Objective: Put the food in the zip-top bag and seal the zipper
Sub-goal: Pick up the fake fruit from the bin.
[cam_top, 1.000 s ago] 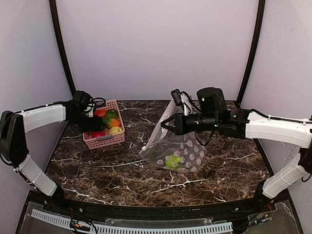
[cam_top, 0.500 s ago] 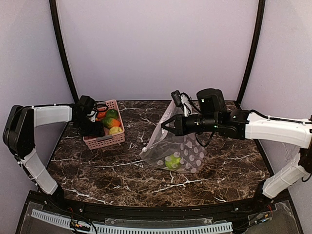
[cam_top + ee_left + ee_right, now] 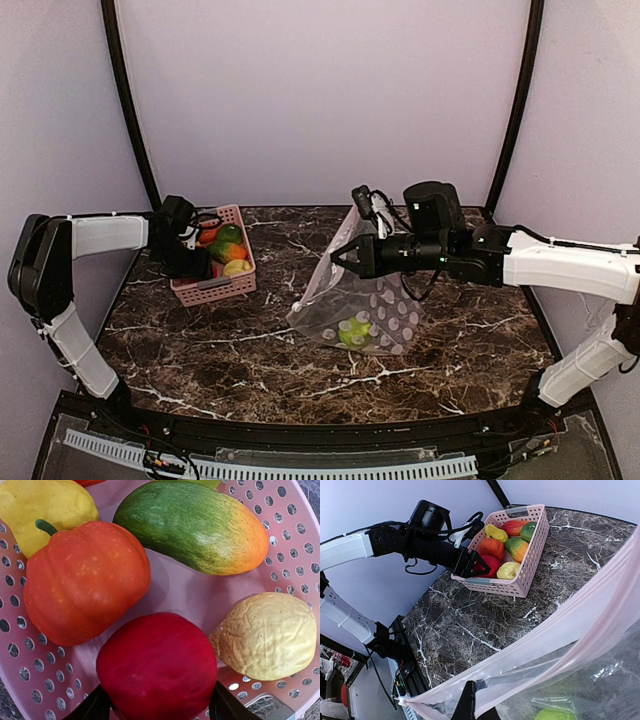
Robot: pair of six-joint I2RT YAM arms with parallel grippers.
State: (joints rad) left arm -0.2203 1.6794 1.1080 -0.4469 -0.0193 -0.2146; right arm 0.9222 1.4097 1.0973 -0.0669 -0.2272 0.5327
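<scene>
My left gripper (image 3: 190, 262) is down in the pink basket (image 3: 240, 283), its two black fingers pressed against both sides of a red fruit (image 3: 157, 665) that rests on the basket floor. Around it lie an orange pepper (image 3: 85, 580), a green-orange mango (image 3: 195, 525), a wrinkled yellow lemon (image 3: 270, 635) and a yellow pepper (image 3: 45, 510). My right gripper (image 3: 340, 255) is shut on the mouth edge of the zip-top bag (image 3: 365, 300) and holds it up, mouth open towards the basket. The pink zipper strip (image 3: 560, 630) runs slack to a small tab (image 3: 399, 700). A green fruit (image 3: 353, 330) lies inside the bag.
The basket stands at the back left of the dark marble table (image 3: 240, 350); the bag sits mid-table to its right. Black frame posts (image 3: 128, 110) rise at both back corners against the pale walls.
The left arm reached deeper into the basket one second ago, then held still around the red fruit. The right arm and the bag have barely moved.
</scene>
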